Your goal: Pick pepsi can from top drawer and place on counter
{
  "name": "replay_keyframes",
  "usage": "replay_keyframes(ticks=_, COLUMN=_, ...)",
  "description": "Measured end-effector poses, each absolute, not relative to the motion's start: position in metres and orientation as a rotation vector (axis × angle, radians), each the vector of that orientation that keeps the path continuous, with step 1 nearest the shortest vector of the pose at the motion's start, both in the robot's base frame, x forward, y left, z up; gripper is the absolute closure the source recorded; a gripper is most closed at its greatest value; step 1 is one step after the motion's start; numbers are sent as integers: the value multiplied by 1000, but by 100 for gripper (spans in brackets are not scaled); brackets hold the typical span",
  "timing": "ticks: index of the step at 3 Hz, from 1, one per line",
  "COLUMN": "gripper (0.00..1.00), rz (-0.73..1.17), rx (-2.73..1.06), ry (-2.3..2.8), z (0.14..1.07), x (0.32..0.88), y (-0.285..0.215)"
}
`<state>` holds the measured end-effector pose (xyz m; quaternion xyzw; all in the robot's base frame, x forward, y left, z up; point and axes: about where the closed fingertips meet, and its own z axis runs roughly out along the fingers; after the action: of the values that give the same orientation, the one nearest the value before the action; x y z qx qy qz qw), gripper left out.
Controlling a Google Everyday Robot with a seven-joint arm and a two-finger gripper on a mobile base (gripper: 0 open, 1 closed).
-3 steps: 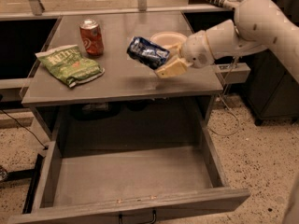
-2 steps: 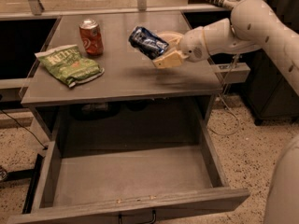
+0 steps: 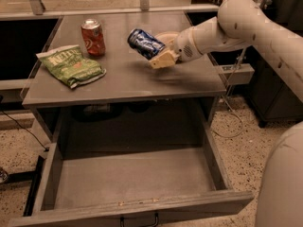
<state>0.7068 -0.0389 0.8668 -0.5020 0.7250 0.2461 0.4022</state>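
Over the counter [image 3: 124, 85], fingers [image 3: 164, 60] of the gripper [image 3: 157, 56] clamp the pepsi can [image 3: 145, 42], long axis sloping, top perhaps up-left.

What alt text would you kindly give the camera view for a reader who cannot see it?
The gripper, reaching in from the picture's right, holds the pepsi can tilted above the counter. An orange-red soda can stands upright and a green chip bag lies on its left side; below, the top drawer is pulled open and empty.

Glossy metal pepsi can [image 3: 146, 43] in smooth plastic hand [image 3: 161, 49] over matt counter [image 3: 128, 82], shiny chip bag [image 3: 71, 66]
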Motion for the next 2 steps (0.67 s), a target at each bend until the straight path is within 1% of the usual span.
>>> replay_keyframes(ticks=2, gripper=100, rz=444, rx=-1400, ry=1930, z=864, x=691, y=-30)
